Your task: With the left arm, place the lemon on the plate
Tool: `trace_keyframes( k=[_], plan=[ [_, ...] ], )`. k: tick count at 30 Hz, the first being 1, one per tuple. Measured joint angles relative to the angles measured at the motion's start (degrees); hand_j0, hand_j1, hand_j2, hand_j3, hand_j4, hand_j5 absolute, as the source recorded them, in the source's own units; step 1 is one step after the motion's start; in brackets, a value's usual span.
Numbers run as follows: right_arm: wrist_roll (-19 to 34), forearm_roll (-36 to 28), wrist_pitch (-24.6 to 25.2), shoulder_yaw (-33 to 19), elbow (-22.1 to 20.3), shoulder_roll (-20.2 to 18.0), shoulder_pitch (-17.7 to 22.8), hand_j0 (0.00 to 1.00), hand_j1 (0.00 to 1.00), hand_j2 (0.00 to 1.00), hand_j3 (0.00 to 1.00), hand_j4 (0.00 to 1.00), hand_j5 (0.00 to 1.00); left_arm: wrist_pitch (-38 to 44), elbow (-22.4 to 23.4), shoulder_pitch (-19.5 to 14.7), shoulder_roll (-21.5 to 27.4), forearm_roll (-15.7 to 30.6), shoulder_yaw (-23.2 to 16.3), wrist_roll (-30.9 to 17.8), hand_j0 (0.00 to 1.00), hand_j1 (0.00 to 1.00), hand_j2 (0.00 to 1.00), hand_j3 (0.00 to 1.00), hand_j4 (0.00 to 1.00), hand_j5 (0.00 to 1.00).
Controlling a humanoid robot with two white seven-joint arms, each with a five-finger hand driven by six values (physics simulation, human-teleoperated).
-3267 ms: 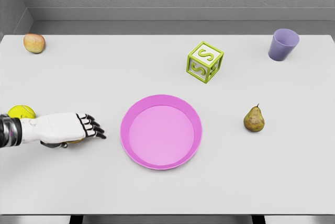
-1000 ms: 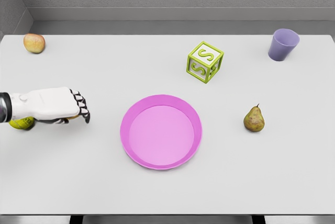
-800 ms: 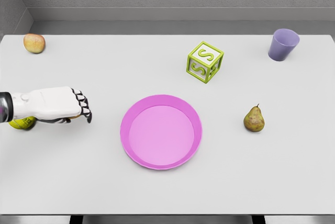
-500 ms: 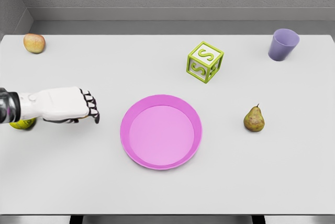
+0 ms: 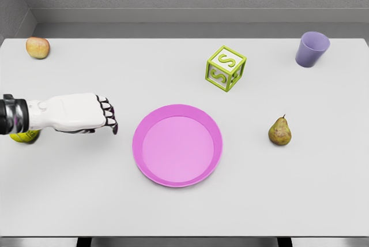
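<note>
Your left hand (image 5: 78, 114) hovering left of the plate (image 5: 177, 145), fingers curled down, holding the lemon, tennis ball farther left of the plate, under your wrist, on the table (image 5: 173, 79).

Left hand (image 5: 78, 113) reaches in level, fingers curled around the lemon.

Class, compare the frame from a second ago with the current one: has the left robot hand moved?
Yes. The left robot hand has shifted rightward, closing the gap to the pink plate, while the tennis ball stays on the table behind its wrist.
</note>
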Motion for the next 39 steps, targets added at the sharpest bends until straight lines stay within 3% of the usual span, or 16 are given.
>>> trace_keyframes(
  k=[6, 8, 39],
  plan=[
    [0.0, 0.0, 0.0, 0.0, 0.0, 0.0, 0.0, 1.00, 1.00, 1.00, 1.00, 1.00, 1.00, 0.0, -0.2, -1.4, -1.5, -0.1, -0.5, -0.1, 0.60, 0.60, 0.60, 0.60, 0.60, 0.60],
    [0.0, 0.0, 0.0, 0.0, 0.0, 0.0, 0.0, 1.00, 1.00, 1.00, 1.00, 1.00, 1.00, 0.0, -0.1, -4.0, -2.3, -0.2, -2.4, -0.1, 0.60, 0.60, 0.60, 0.60, 0.60, 0.60],
    [0.0, 0.0, 0.0, 0.0, 0.0, 0.0, 0.0, 1.00, 1.00, 1.00, 1.00, 1.00, 1.00, 0.0, 0.5, -13.7, -9.7, -0.3, -14.7, -1.3, 0.60, 0.60, 0.60, 0.60, 0.60, 0.60]
  ],
)
